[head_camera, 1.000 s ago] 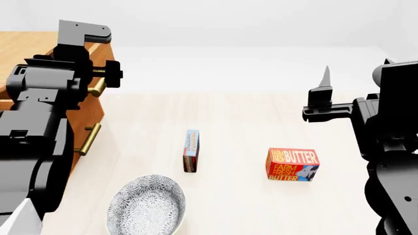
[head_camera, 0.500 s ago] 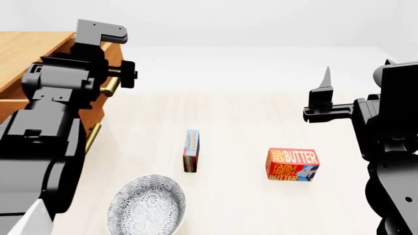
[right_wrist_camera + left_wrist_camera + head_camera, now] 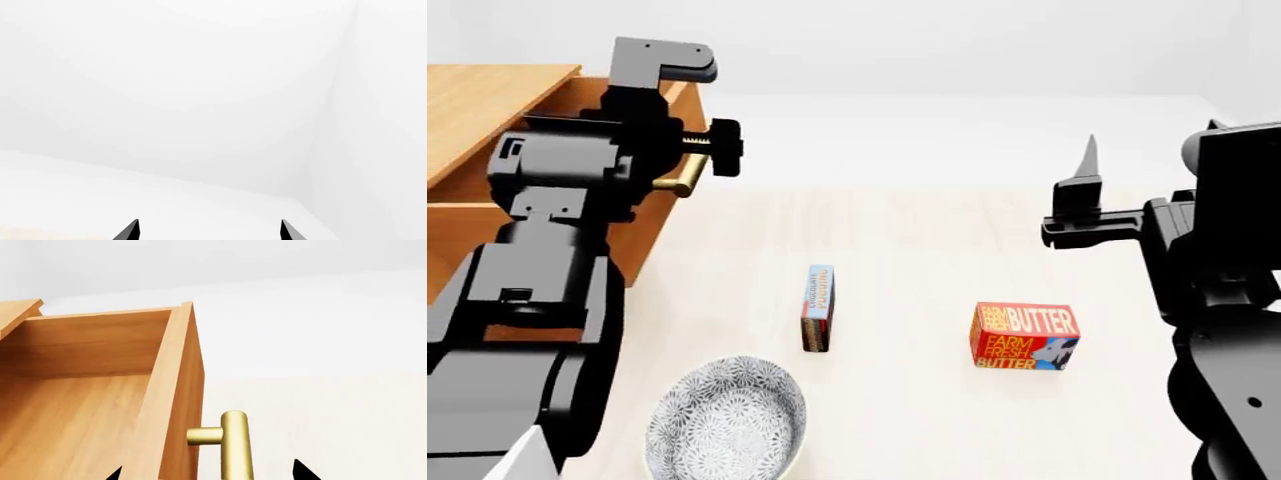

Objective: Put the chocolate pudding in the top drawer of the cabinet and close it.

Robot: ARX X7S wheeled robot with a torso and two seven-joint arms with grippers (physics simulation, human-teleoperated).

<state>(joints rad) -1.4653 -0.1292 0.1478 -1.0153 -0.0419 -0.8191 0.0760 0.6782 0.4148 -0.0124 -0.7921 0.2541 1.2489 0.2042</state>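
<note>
the top drawer (image 3: 100,390) stands pulled open, the left claw (image 3: 207,472) spread wide around its brass handle (image 3: 235,445), while the chocolate pudding (image 3: 818,308) waits ungrasped on the worktop (image 3: 961,250) and the right claw (image 3: 208,231) hangs open and empty.

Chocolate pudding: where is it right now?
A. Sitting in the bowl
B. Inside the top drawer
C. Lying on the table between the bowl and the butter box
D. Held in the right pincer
C: the chocolate pudding lies on the table, apart from the bowl and the butter box. The top drawer shows bare wood inside, and the right pincer hangs in the air with nothing in it.
</note>
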